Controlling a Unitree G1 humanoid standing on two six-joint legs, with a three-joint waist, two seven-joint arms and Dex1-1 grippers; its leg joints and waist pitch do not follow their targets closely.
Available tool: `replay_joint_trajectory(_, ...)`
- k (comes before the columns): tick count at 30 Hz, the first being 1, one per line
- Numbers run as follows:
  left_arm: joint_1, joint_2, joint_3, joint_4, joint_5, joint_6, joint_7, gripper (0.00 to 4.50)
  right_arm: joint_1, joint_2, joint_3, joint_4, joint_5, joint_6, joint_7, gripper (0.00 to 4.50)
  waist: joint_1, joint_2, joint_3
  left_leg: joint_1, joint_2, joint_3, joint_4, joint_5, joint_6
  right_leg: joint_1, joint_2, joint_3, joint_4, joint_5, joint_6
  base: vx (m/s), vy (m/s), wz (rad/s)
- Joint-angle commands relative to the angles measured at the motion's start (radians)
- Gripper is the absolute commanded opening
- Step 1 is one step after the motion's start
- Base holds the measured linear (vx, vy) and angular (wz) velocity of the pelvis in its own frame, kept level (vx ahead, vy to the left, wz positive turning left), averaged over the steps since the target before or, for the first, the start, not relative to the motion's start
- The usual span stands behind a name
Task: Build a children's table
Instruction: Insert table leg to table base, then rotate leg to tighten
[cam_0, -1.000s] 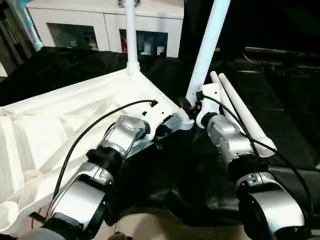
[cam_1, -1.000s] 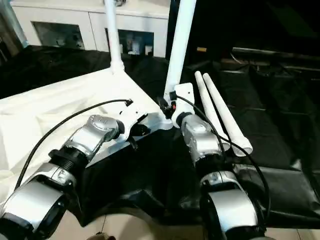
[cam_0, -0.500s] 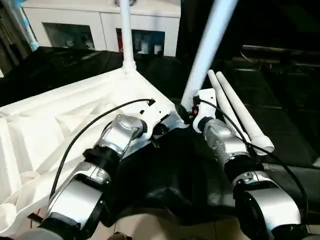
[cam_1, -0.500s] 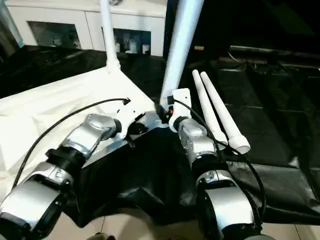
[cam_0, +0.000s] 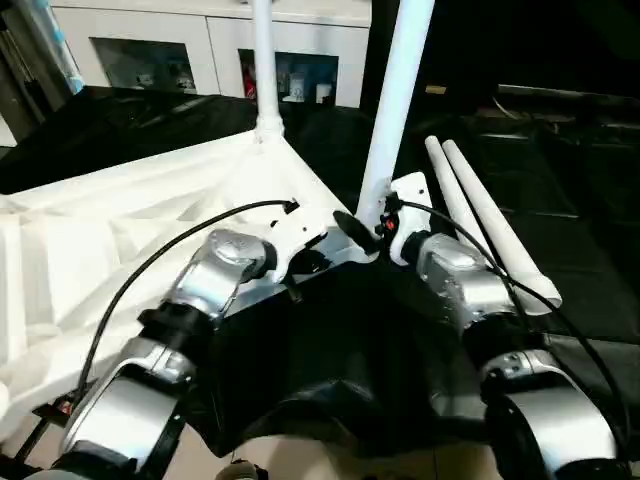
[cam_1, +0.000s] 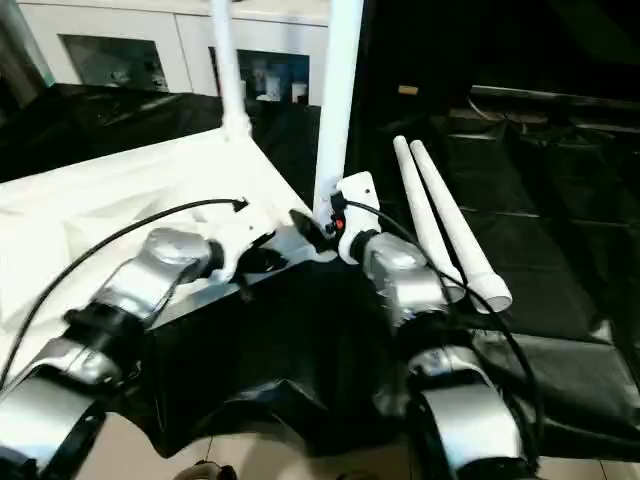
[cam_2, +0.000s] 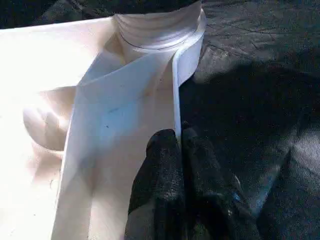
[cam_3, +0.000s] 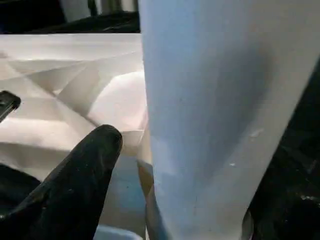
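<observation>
The white tabletop (cam_0: 120, 230) lies upside down with its ribbed underside up. One leg (cam_0: 264, 70) stands upright in the far corner and a second leg (cam_0: 392, 110) stands in the near right corner. Two loose legs (cam_0: 490, 225) lie side by side to the right. My left gripper (cam_2: 177, 137) is shut on the tabletop's thin rim (cam_2: 176, 100) just short of that corner socket. My right gripper (cam_0: 365, 222) is open at the base of the second leg (cam_3: 200, 125); one black finger (cam_3: 85, 170) stands a little off its side, and the other finger is hidden.
Black cloth (cam_0: 340, 340) covers the work surface and hangs over its front edge. A white cabinet with glass doors (cam_0: 180, 50) stands behind. Creased black cloth lies beyond the loose legs.
The leg in the near right corner leaned to the right before and now stands closer to upright. The camera has shifted. My left gripper stays on the rim.
</observation>
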Motion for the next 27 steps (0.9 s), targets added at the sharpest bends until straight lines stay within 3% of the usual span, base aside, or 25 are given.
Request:
replay_joint_trajectory(1,-0.002,-0.001,-0.013,-0.063,-0.016,-0.028,-0.036,0.00,0.021,-0.016,0.031,-0.053,0.006,0.039,0.061,3.81,0.001,0.005,-0.071,0.029,0.038,-0.018,-0.063,-0.195,0.038,0.053,-0.079,0.041,-0.062,-0.059,-0.253,0.000,0.000,0.00)
replay_joint_trajectory(5,0.016,0.022,-0.017,-0.099,-0.030,-0.021,-0.083,0.00,0.059,-0.063,0.057,-0.137,0.018,0.093,0.151,3.81,0.013,0.003,-0.071,0.031,0.039,-0.018,-0.065,-0.199,0.028,0.052,-0.078,0.041,-0.064,-0.083,-0.234,0.000,0.000,0.00)
replay_joint_trajectory(15,0.063,0.079,-0.038,-0.173,-0.058,-0.041,-0.208,0.00,0.121,-0.169,0.113,-0.260,0.021,0.169,0.319,3.81,0.020,0.000,-0.072,0.027,0.039,-0.016,-0.060,-0.172,0.039,0.052,-0.077,0.041,-0.060,-0.067,-0.231,0.000,0.000,0.00)
replay_joint_trajectory(17,0.077,0.088,-0.040,-0.194,-0.071,-0.059,-0.239,0.00,0.148,-0.199,0.130,-0.305,0.022,0.194,0.355,3.81,0.021,-0.004,-0.070,0.028,0.039,-0.017,-0.061,-0.179,0.037,0.051,-0.078,0.041,-0.062,-0.093,-0.225,0.000,0.000,0.00)
replay_joint_trajectory(21,0.091,0.101,-0.045,-0.214,-0.083,-0.077,-0.273,0.00,0.170,-0.222,0.140,-0.333,0.021,0.210,0.379,3.81,0.025,-0.003,-0.070,0.028,0.039,-0.017,-0.061,-0.192,0.029,0.049,-0.080,0.042,-0.066,-0.137,-0.216,0.000,0.000,0.00)
replay_joint_trajectory(27,0.114,0.127,-0.059,-0.242,-0.084,-0.090,-0.313,0.00,0.197,-0.246,0.150,-0.379,0.027,0.236,0.405,3.81,0.027,-0.002,-0.072,0.028,0.039,-0.017,-0.059,-0.171,0.031,0.049,-0.077,0.041,-0.060,-0.098,-0.218,0.000,0.000,0.00)
